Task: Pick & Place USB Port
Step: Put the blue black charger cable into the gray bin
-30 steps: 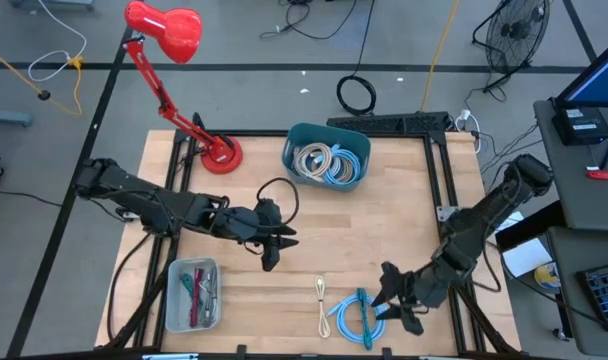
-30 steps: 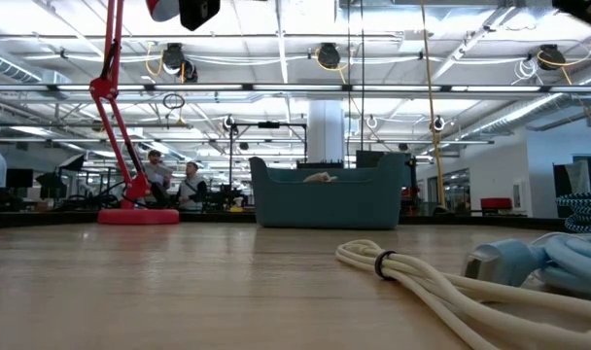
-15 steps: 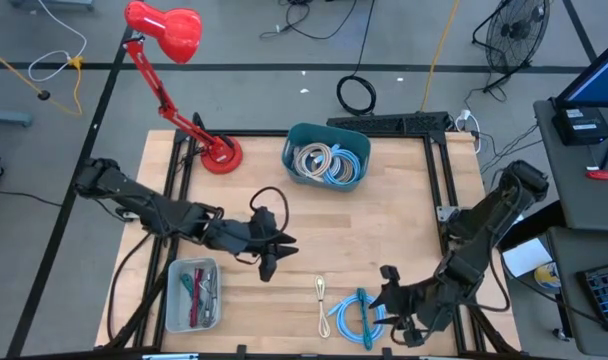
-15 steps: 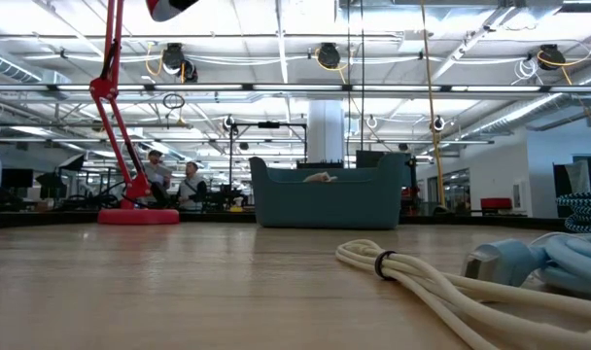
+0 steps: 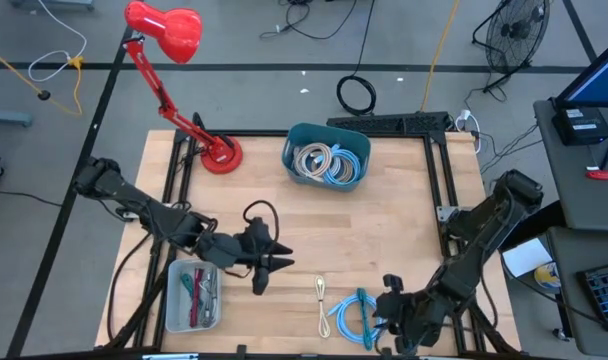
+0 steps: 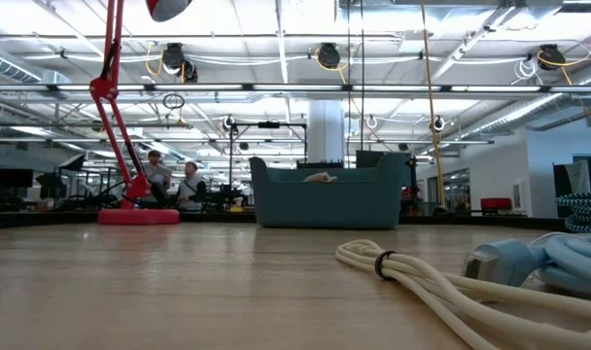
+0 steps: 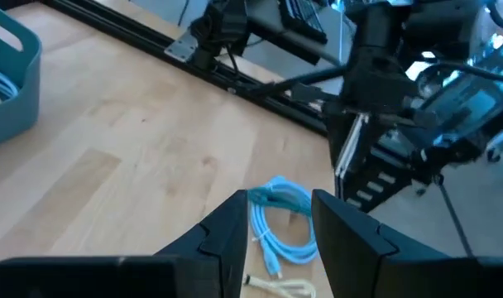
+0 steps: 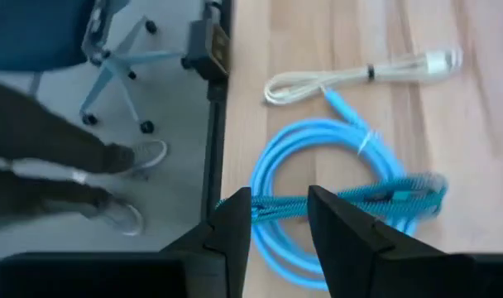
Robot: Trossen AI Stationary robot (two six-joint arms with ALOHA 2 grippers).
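A coiled light-blue USB cable (image 5: 352, 318) lies flat on the wooden table near its front edge, with a braided teal cable (image 8: 376, 197) across it. A bundled white cable (image 5: 321, 298) lies just left of it. The low view shows the white cable (image 6: 422, 284) and a pale blue plug (image 6: 498, 262) up close. My right gripper (image 5: 384, 303) hovers just right of the blue coil (image 8: 334, 165), open and holding nothing. My left gripper (image 5: 272, 272) is open above bare wood, left of the white cable, pointing toward the blue coil (image 7: 278, 217).
A teal bin (image 5: 327, 155) with coiled cables stands at the far middle. A red desk lamp (image 5: 164, 30) has its base (image 5: 222, 155) at the far left. A grey tray (image 5: 192, 293) with small items sits near the front left. Black frame rails (image 5: 439, 200) run along the table's sides.
My left gripper has swung toward the table's near edge and slightly left, closer to the grey tray. My right gripper has moved toward the near edge beside the blue coil and tipped further down. The cables have not moved.
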